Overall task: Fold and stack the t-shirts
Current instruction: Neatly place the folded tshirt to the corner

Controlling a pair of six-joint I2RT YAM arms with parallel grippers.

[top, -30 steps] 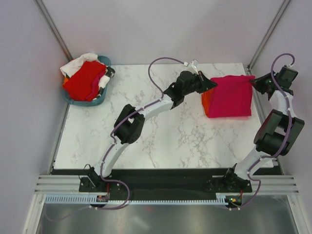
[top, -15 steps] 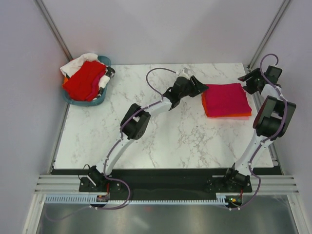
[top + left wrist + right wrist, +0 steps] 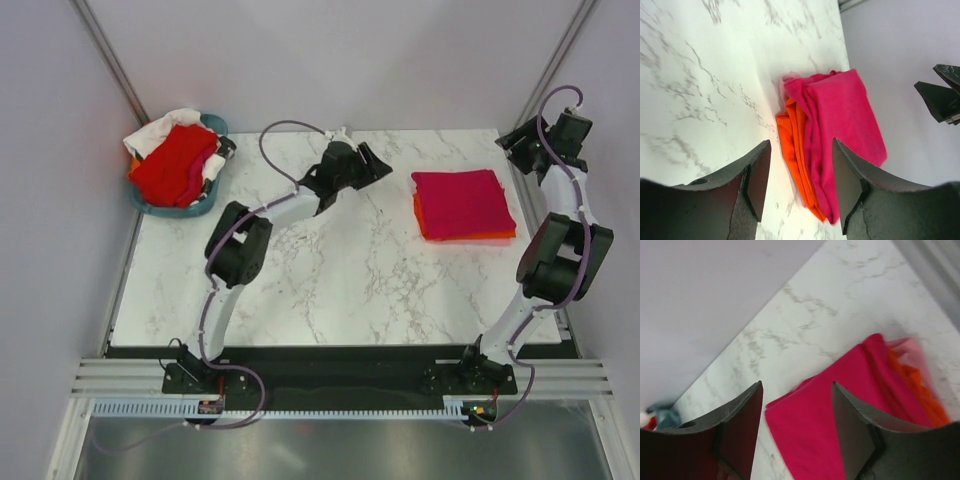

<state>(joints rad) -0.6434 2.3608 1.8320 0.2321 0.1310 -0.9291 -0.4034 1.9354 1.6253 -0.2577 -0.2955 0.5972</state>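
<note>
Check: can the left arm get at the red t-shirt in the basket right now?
Probably yes. The left tool is open and empty, the red t-shirt lies uncovered on top in the teal basket, and nothing stands between them.

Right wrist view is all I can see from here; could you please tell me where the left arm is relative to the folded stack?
Observer: The left pincer hangs open over the marble table, left of the magenta t-shirt and apart from it.
Operator: Thank you. Is the stack tidy all round?
Observer: Mostly; the orange t-shirt underneath peeks out along the left and near edges.
Operator: And what remains to be folded?
Observer: The teal basket at the far-left corner holds a red t-shirt lying over a white t-shirt.
</note>
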